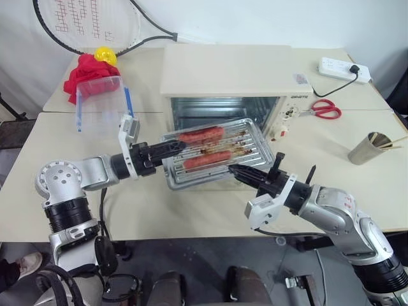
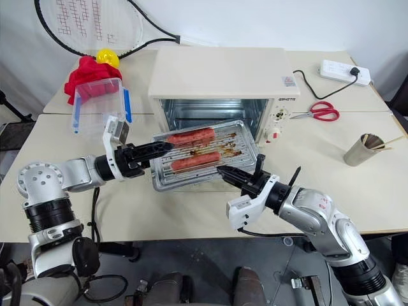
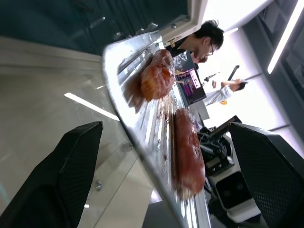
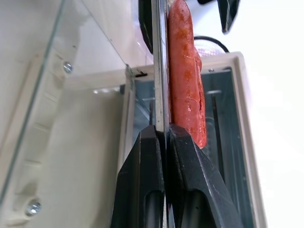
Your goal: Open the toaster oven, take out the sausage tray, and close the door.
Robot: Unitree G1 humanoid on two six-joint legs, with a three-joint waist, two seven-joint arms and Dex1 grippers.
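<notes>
Toaster oven: a large cream-white boxy countertop toaster oven (image 1: 229, 73) stands at the back of the pale table (image 1: 357, 191), its control panel with knobs and a red button on its right side and its cavity open to the front.
Door: the glass-paned door with a cream frame (image 4: 71, 156) is let down in front of the oven; the right wrist view looks across its pane and screws.
Sausage tray: the shallow rectangular silvery metal sausage tray (image 1: 252, 156) with a ridged bottom sits out in front of the open cavity, over the lowered door, carrying two reddish-brown sausages (image 1: 201, 134) that lie lengthwise, one behind the other.
Right gripper: the right gripper (image 1: 234, 171) pinches the tray's near rim, its two black fingers (image 4: 190, 171) pressed tight together on the thin metal edge.
Left gripper: the left gripper (image 1: 176, 147) is at the tray's left end, its black fingers (image 3: 71, 166) standing wide apart on either side of the tray's edge without gripping it.
Table, left: a clear plastic box with blue handles (image 1: 102, 102), a red cloth (image 1: 86, 73), a small yellow ball (image 1: 105, 55) and a racket (image 1: 89, 25).
Table, right: a white power strip (image 1: 344, 70), red-handled scissors (image 1: 322, 109) and a metal cup (image 1: 368, 148) holding sticks.
Background: a person (image 3: 202, 40) is reflected or seen beyond the tray in the left wrist view.
</notes>
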